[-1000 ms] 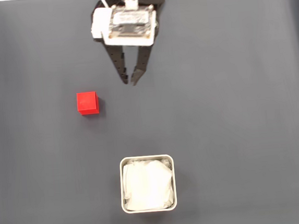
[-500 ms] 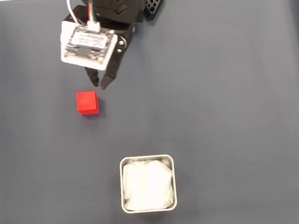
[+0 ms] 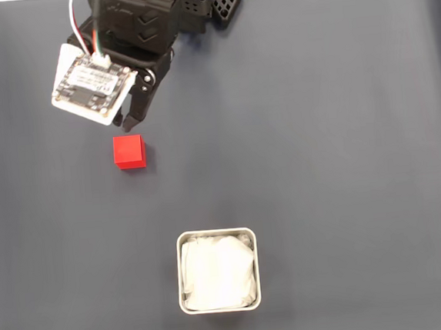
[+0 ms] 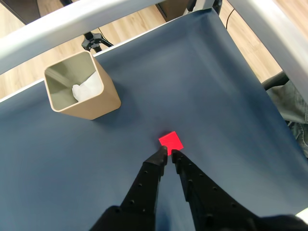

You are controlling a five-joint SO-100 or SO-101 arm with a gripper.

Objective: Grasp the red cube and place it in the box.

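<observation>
The red cube (image 3: 129, 152) lies on the dark mat, left of centre in the fixed view. Just above it in that view hangs my gripper (image 3: 128, 125), its black fingers together and holding nothing. In the wrist view the gripper (image 4: 169, 154) points at the red cube (image 4: 171, 141), with its tips just short of the near edge; I cannot tell if they touch it. The box (image 3: 214, 233), a square tin with white wrinkly lining, stands at the bottom centre of the fixed view, far from the gripper. The wrist view has the box (image 4: 96, 103) at the upper left.
A dark blue-grey cloth (image 3: 344, 162) covers the whole table. The arm's black base (image 3: 225, 2) sits at the top edge. In the wrist view grey frame bars (image 4: 72, 21) run along the cloth's far edges, with wooden floor (image 4: 139, 19) beyond.
The arm has swung left in the fixed view, carrying the shut gripper from above the middle to just above the red cube. Cube and box have not moved.
</observation>
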